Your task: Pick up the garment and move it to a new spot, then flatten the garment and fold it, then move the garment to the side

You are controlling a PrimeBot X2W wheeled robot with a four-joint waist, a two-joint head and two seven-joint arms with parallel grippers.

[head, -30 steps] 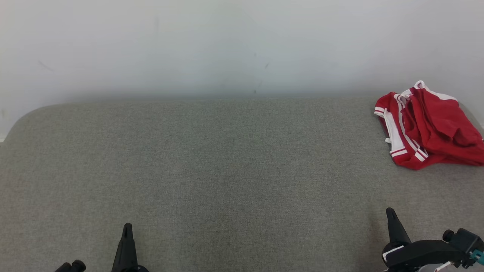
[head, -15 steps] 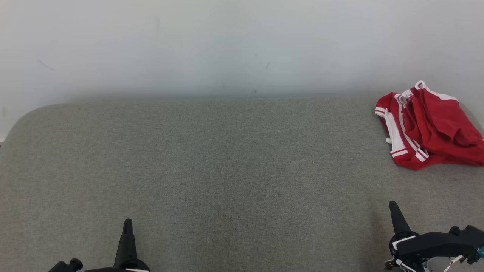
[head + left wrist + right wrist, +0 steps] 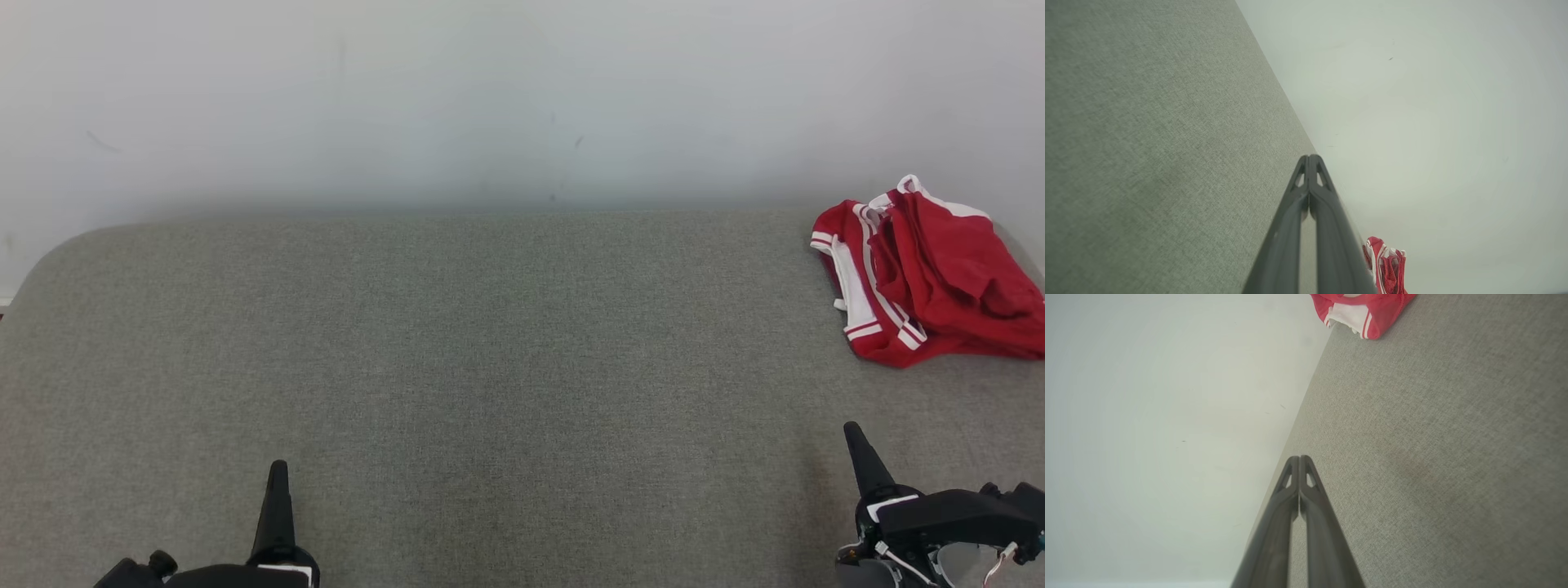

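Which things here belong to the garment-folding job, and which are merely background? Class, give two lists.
Job:
garment, crumpled, red and white, at the far right
left gripper, shut, holding nothing
right gripper, shut, holding nothing

Background:
grey fabric surface
white wall

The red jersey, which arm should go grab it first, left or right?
Right. The garment lies crumpled at the far right of the grey surface, ahead of the right gripper; the left gripper sits far across. Both are shut, so open first.
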